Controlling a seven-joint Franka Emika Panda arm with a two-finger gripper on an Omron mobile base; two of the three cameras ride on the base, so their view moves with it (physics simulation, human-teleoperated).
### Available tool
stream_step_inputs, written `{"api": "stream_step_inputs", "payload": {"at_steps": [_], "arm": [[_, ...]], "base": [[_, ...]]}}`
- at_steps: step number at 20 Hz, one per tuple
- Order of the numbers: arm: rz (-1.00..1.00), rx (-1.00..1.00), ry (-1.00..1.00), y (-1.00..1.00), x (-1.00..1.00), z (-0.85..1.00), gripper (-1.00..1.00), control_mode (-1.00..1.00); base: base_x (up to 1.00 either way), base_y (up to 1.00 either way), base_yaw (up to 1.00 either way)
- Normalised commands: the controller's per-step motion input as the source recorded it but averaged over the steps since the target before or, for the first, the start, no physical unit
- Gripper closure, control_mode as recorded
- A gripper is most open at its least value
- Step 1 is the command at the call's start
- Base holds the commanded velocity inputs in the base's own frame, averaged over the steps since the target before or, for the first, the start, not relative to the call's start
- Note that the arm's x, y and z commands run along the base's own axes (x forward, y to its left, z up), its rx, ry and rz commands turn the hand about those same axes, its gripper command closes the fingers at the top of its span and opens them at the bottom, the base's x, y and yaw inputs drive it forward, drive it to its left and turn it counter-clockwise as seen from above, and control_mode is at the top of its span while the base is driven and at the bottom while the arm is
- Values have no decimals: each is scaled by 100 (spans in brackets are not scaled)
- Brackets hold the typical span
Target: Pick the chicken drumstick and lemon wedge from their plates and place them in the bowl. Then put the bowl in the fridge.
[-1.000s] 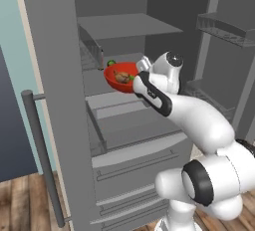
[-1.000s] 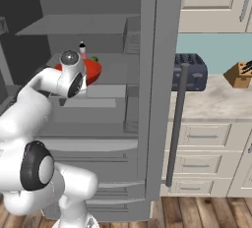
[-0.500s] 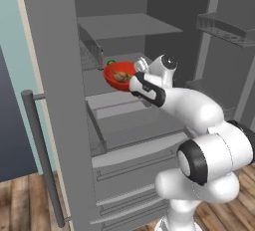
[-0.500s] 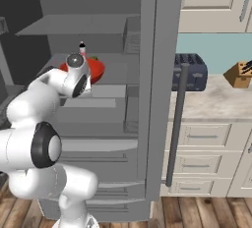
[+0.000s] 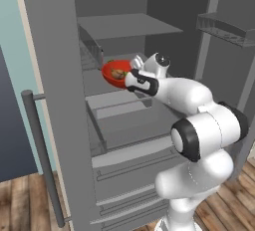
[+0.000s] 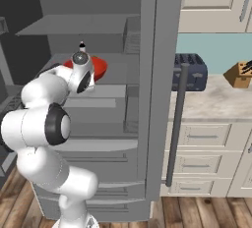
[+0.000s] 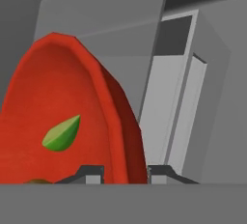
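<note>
My gripper [image 7: 125, 172] is shut on the rim of the red bowl [image 7: 72, 102], with one fingertip on each side of the wall. Inside the bowl lies the yellow-green lemon wedge [image 7: 61, 133]. The brown chicken drumstick [image 5: 118, 73] rests in the bowl [image 5: 113, 71] too. The bowl hangs over a middle shelf inside the open grey fridge [image 5: 55, 100], held by my gripper [image 5: 129, 78] from the right. From the other side the bowl [image 6: 100, 66] peeks out behind my wrist, within the fridge [image 6: 155, 74]. The plates are out of view.
A wire rack [image 5: 92, 51] hangs at the shelf's left wall close to the bowl. A small bottle [image 6: 81, 46] stands at the back of the shelf. Door bins [image 5: 226, 26] are on the right. A toaster [image 6: 189, 72] and knife block [image 6: 239, 73] sit on the counter.
My arm has stretched further into the fridge, carrying the bowl a little deeper over the shelf. The grip on the rim is unchanged.
</note>
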Motion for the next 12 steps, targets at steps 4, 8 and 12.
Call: {"api": "stream_step_inputs", "payload": {"at_steps": [4, 8, 12], "arm": [[0, 0, 1, 10, 36, -16, 100, -100], [0, 0, 0, 12, 27, -17, 100, -100], [0, 0, 0, 10, 27, -10, 100, -100]], "base": [[0, 0, 0], [0, 0, 0], [0, 0, 0]]}}
